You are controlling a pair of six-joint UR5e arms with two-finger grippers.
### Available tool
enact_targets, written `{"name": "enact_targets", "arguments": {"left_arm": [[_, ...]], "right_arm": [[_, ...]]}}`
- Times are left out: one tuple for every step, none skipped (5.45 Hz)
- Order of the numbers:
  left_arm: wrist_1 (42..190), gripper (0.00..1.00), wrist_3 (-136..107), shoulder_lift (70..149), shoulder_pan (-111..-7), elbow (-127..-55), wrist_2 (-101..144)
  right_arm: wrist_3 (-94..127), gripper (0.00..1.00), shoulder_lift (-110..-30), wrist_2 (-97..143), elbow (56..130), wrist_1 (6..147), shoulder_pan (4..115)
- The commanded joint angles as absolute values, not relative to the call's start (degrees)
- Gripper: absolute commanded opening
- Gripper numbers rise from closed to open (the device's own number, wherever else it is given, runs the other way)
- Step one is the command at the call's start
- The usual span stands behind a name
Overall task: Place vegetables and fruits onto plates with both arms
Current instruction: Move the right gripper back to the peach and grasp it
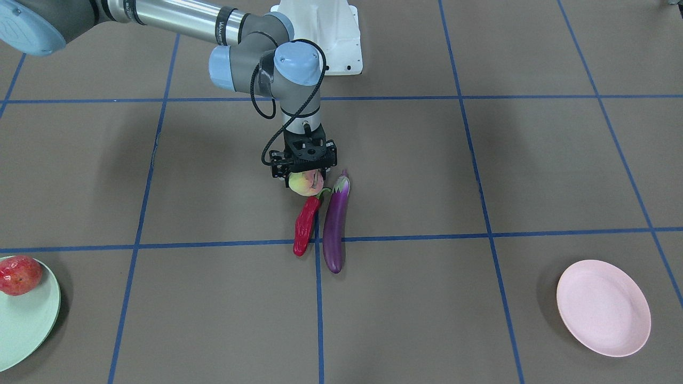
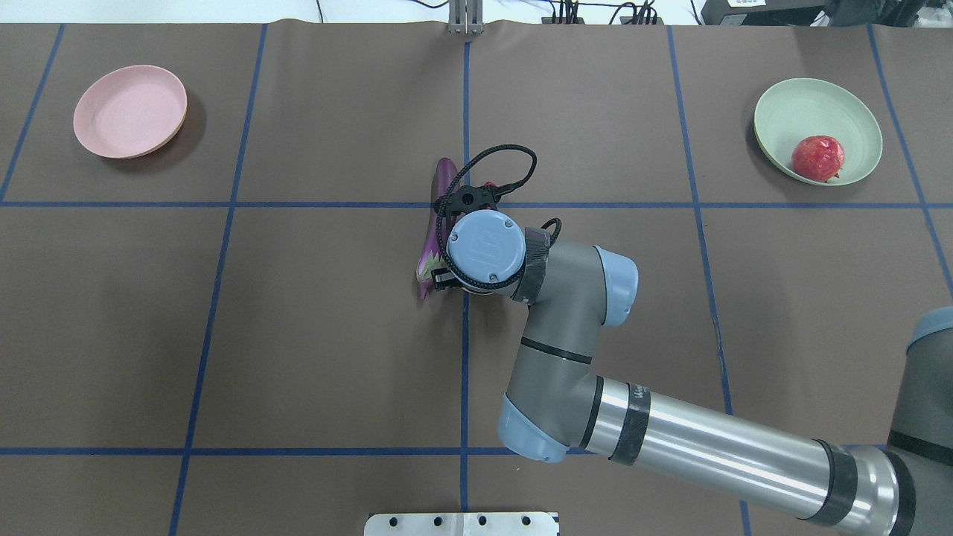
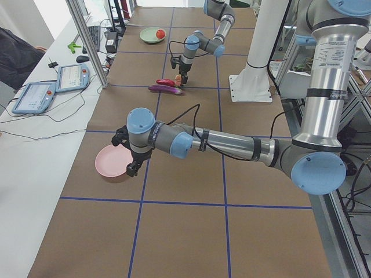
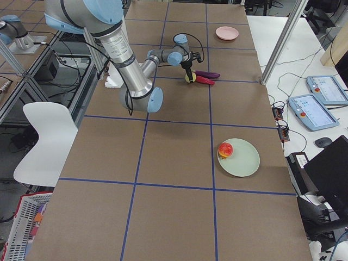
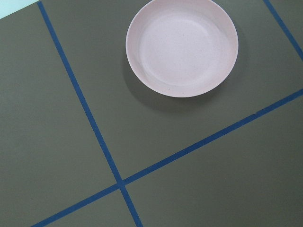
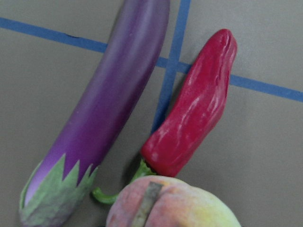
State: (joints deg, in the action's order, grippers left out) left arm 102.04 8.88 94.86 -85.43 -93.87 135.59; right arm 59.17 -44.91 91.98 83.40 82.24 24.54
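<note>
Yellow-green peach (image 1: 306,184), pink-blushed, brown groove on top, sat between right gripper (image 1: 304,173) fingers in front view, just beside chili (image 1: 305,226) and eggplant (image 1: 336,224). Overhead hid peach under wrist. Left gripper (image 3: 133,169) over pink plate (image 5: 182,47); it was wide open.

arms (image 2: 707,439): silver tubes, grey jts, lt-blue caps | blk end effector (image 1: 305,178), blk cable (image 2: 514,147)

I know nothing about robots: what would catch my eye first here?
The right arm's claw sits over a peach mid-table, beside a red chili pepper and a long purple eggplant. A red pomegranate lies on the green plate at one end; the pink plate at the other is bare.
</note>
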Motion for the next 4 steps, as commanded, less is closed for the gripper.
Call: {"name": "enact_targets", "arguments": {"left_arm": [[102.04,1.00,8.88,94.92,-85.52,-93.87,135.53],[102.04,1.00,8.88,94.92,-85.43,-93.87,135.53],[102.04,1.00,8.88,95.01,-85.43,-93.87,135.61],[102.13,1.00,8.88,95.01,-85.43,-93.87,135.62]], "right_arm": [[58.97,0.00,-45.00,92.89,85.93,84.44,26.26],[54.54,0.00,-45.87,97.95,91.61,90.38,31.50],[47.36,0.00,-48.49,103.83,93.58,91.22,38.51],[35.02,0.00,-52.34,112.50,93.43,90.45,49.11]]}}
